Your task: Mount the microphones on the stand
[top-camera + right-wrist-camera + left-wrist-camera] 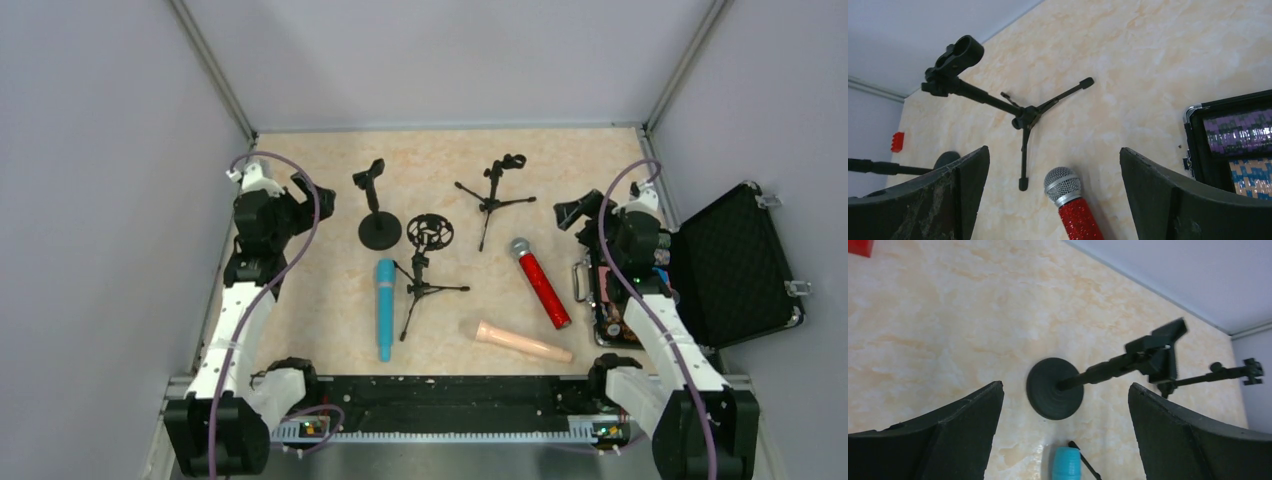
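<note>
Three microphones lie flat on the table. The light-blue one point(385, 308) is left of centre. The glittery red one point(541, 288) with a silver mesh head is right of centre. The peach-beige one point(522, 342) is near the front. Three black stands are upright: a round-base stand point(378, 228), a tripod with a ring mount point(425, 265) and a tripod with a clip point(495, 195). My left gripper point(310, 200) is open and empty, to the left of the round-base point(1055, 395) stand. My right gripper point(572, 213) is open and empty, to the right of the red microphone's head point(1064, 185).
An open black case point(740, 265) with patterned contents point(1243, 145) stands at the right edge beside my right arm. A small red block point(897, 141) lies at the far left of the table. Grey walls close in the table on three sides.
</note>
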Action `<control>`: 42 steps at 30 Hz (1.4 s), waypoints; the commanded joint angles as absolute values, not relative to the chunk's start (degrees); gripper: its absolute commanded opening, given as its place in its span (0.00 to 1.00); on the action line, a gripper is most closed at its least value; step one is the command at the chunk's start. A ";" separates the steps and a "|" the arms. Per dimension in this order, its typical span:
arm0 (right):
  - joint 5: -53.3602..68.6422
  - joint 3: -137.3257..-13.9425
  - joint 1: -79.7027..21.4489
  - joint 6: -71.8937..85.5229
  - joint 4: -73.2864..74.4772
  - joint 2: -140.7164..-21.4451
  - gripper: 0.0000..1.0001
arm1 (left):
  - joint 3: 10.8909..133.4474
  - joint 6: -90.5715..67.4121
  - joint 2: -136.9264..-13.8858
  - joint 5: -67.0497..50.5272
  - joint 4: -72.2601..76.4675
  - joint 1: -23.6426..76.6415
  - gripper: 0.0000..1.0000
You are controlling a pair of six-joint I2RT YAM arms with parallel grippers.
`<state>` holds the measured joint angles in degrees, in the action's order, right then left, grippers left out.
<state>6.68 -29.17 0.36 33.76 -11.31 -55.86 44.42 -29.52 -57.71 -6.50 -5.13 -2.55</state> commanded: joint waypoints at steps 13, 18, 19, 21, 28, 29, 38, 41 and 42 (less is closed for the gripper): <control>21.75 -32.54 1.27 27.64 4.57 -53.90 0.99 | 60.24 -39.76 -62.41 -35.04 1.39 -2.61 0.99; 22.10 -34.59 1.32 24.10 10.21 -55.33 0.99 | 63.04 -37.55 -65.72 -38.47 -2.36 -1.35 0.99; 21.92 -35.14 1.32 23.56 11.34 -55.79 0.99 | 63.61 -35.46 -65.66 -38.13 -3.83 -0.92 0.99; 21.46 -35.97 1.32 22.76 13.07 -57.18 0.99 | 63.67 -32.00 -65.00 -36.66 -6.04 -0.30 0.99; 15.92 -41.51 -5.62 18.41 20.27 -66.43 0.99 | 60.83 -24.34 -61.06 -30.28 -9.80 -0.23 0.99; 13.61 -42.20 -7.58 18.25 20.55 -67.92 0.99 | 60.34 -23.83 -60.71 -29.78 -10.15 -0.26 0.99; -8.04 -50.80 -22.90 16.13 26.60 -81.64 0.98 | 59.38 -21.56 -59.94 -27.90 -11.73 -0.26 0.99; -9.12 -51.38 -24.28 16.29 26.45 -84.17 0.94 | 60.02 -20.93 -59.90 -27.69 -12.66 -0.26 0.99; -9.79 -51.64 -25.17 16.26 26.25 -84.99 0.92 | 59.96 -20.89 -59.82 -27.46 -12.73 -0.25 0.99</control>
<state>-2.79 -48.82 -22.94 17.28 24.69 -82.74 60.07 -22.70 -61.10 -28.58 -13.06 -0.27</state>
